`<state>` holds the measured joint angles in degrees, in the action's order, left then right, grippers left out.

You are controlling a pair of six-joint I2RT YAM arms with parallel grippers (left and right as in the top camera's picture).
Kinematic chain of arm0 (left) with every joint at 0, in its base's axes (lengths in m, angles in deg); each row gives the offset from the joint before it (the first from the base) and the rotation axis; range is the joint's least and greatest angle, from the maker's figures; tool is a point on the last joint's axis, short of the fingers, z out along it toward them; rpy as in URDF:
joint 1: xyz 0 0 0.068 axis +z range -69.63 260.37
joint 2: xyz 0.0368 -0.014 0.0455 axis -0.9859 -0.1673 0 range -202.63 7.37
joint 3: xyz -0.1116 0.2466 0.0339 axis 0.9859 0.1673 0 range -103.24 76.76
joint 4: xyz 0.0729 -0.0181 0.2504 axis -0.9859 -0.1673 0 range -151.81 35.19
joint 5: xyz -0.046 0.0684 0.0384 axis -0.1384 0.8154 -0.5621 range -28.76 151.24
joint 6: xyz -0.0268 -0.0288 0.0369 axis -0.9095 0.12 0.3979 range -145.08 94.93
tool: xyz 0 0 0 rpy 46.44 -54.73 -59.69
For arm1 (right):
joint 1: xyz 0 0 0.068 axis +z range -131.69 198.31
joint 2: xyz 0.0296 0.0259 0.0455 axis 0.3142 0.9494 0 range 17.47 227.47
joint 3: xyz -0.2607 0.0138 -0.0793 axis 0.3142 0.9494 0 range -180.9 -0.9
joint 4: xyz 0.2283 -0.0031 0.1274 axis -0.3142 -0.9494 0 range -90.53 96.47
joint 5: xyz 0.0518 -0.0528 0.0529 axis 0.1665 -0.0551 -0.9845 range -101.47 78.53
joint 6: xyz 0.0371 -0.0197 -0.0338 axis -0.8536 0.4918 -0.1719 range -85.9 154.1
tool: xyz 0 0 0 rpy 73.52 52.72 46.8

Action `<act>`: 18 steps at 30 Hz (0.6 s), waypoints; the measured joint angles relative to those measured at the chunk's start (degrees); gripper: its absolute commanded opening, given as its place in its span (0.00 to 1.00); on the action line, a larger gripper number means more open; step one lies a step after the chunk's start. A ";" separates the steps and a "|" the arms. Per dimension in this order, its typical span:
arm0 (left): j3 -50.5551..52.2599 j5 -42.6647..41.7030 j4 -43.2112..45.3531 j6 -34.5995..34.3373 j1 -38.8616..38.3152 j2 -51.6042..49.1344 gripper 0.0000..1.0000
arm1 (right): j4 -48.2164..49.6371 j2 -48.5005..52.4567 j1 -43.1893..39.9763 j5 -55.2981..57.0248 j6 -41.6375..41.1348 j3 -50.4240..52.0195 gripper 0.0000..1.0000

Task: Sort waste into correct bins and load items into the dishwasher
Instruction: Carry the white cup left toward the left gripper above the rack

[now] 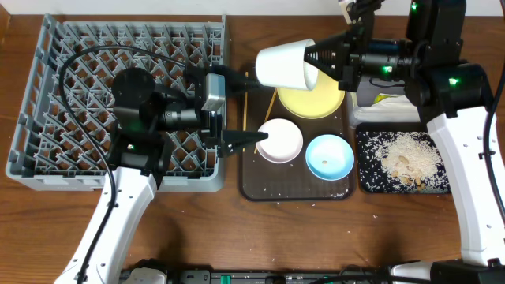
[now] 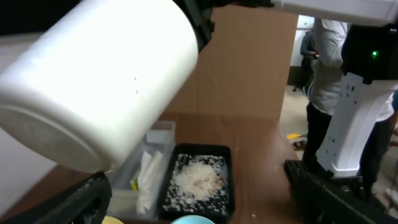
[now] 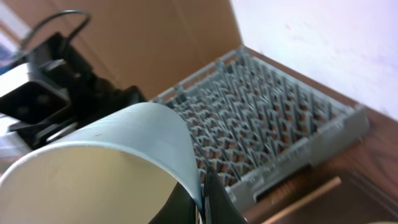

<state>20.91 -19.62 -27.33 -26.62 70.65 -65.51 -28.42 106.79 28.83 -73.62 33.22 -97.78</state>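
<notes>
**Cup held sideways over the tray, rim pinched by the right gripper**

The right gripper (image 1: 314, 69) is clamped on the rim of the small white cup (image 1: 284, 66). The cup is tipped on its side, with its mouth towards that gripper and its base towards the grey dish rack (image 1: 47, 95). It hangs above the far end of the dark brown tray (image 1: 260, 185), just left of the yellow plate (image 1: 316, 102). In the right wrist view a dark finger (image 3: 214, 202) grips the cup's wall at the rim.

The left gripper (image 1: 252, 109) is spread wide, holding nothing, below and left of the cup. Its lower fingertip is high above the left edge of the white bowl (image 1: 281, 140), not touching it. Rice crumbs (image 1: 406, 154) lie in the black tray (image 1: 367, 177).
</notes>
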 measured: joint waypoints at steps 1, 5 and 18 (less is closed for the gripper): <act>0.00 -0.07 1.46 -0.31 0.07 0.00 0.96 | 0.96 0.00 -0.02 -1.33 -0.09 0.00 0.01; 0.00 -0.02 6.43 -1.40 0.35 0.00 0.96 | 3.21 -0.04 0.00 -6.88 -0.22 0.00 0.01; 0.00 9.86 11.67 -4.92 0.33 0.00 0.96 | 3.06 -0.04 0.98 -14.34 0.00 0.00 0.01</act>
<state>20.91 -9.76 -15.66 -31.53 70.98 -65.51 -25.36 106.75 29.82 -87.95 33.22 -97.78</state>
